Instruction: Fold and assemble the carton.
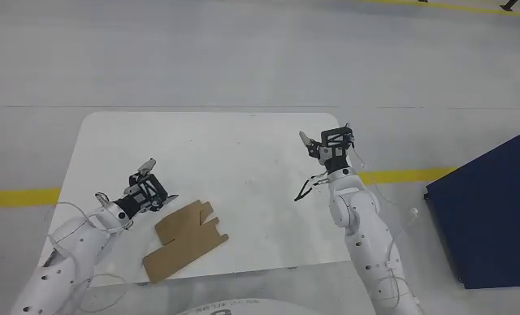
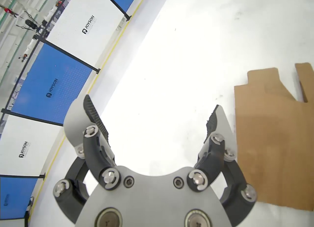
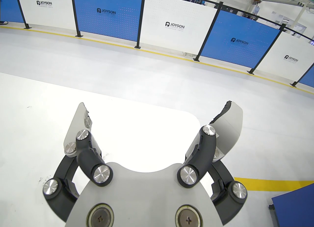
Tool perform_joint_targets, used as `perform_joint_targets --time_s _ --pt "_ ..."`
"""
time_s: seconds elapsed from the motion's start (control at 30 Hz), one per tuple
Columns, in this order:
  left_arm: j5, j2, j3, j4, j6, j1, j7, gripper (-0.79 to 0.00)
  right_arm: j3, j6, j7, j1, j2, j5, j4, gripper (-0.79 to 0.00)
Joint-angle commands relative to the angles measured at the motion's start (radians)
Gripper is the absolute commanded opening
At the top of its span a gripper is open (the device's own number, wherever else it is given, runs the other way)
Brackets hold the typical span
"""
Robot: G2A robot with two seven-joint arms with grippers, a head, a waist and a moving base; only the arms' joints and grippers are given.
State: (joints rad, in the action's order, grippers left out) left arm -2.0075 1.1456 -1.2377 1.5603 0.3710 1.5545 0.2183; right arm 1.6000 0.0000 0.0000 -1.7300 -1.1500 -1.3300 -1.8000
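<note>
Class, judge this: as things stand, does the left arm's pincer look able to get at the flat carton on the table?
Probably yes. The left pincer is open and close beside the carton, which lies flat on the table with nothing on it or between them.

White table [image 1: 244, 144], flat carton [image 1: 184, 238] near edge

A flat brown carton [image 1: 185, 238] lies on the white table [image 1: 236, 153], by the edge nearest the robot. The left gripper [image 1: 160, 182] sits just beside the carton's left far corner with its fingers spread, not touching the card. The right gripper [image 1: 327, 135] is well apart from the carton, off to its right and farther out, fingers also spread, and a blue panel [image 1: 479, 213] stands on the floor farther right of the carton, past the table.
</note>
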Motion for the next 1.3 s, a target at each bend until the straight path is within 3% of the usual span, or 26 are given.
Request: perform_joint_targets --time_s 0.0,0.2,0.47,1.03,1.17,1.27 --pt "-0.118 0.004 0.044 -0.038 -0.053 -0.032 -0.024 0.000 0.000 0.000 0.000 0.000 0.000 0.000 0.000 0.000" --pt "-0.291 0.011 0.137 -0.094 -0.114 -0.071 -0.043 0.000 0.000 0.000 0.000 0.000 0.000 0.000 0.000 0.000" --pt "-0.337 0.010 0.178 -0.098 -0.076 -0.083 -0.007 0.000 0.000 0.000 0.000 0.000 0.000 0.000 0.000 0.000" --pt "-0.369 -0.027 0.126 -0.045 -0.016 -0.025 0.132 0.000 0.000 0.000 0.000 0.000 0.000 0.000 0.000 0.000" --pt "-0.308 -0.034 0.064 -0.001 -0.098 0.010 0.139 0.000 0.000 0.000 0.000 0.000 0.000 0.000 0.000 0.000" --pt "-0.152 -0.039 -0.030 0.067 -0.207 0.088 0.164 0.000 0.000 0.000 0.000 0.000 0.000 0.000 0.000 0.000"
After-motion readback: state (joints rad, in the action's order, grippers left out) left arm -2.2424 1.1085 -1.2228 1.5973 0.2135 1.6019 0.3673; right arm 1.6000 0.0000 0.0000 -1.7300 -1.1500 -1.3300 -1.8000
